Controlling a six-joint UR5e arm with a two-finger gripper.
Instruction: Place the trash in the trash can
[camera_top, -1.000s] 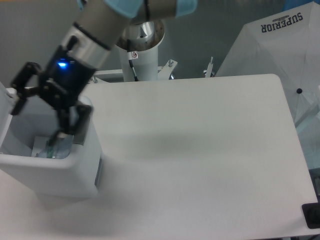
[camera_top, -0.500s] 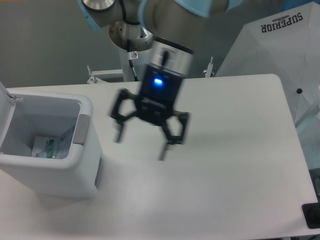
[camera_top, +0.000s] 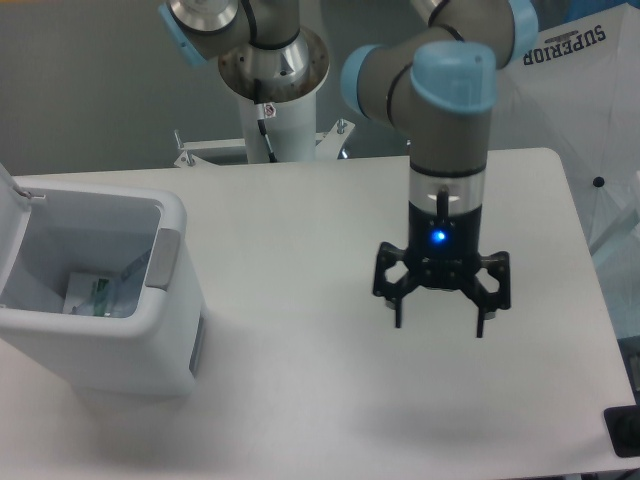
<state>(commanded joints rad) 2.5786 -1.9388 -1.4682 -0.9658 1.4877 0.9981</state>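
The trash can, a white-grey bin with a darker grey handle patch, stands at the left of the table with its lid swung up. Inside it lies the trash: a white pouch with green print and, beside it, a clear bottle that is only partly visible. My gripper hangs over the right half of the table, far from the bin, pointing down. Its fingers are spread open and hold nothing.
A white table carries the bin. The arm's base column rises behind the table's far edge. A white umbrella reading SUPERIOR stands at the right. A small black object sits at the table's near right corner.
A few moments ago my gripper was inside the bin's mouth over the bottle. It has since let go, risen and swung right across the table, leaving the bottle in the bin.
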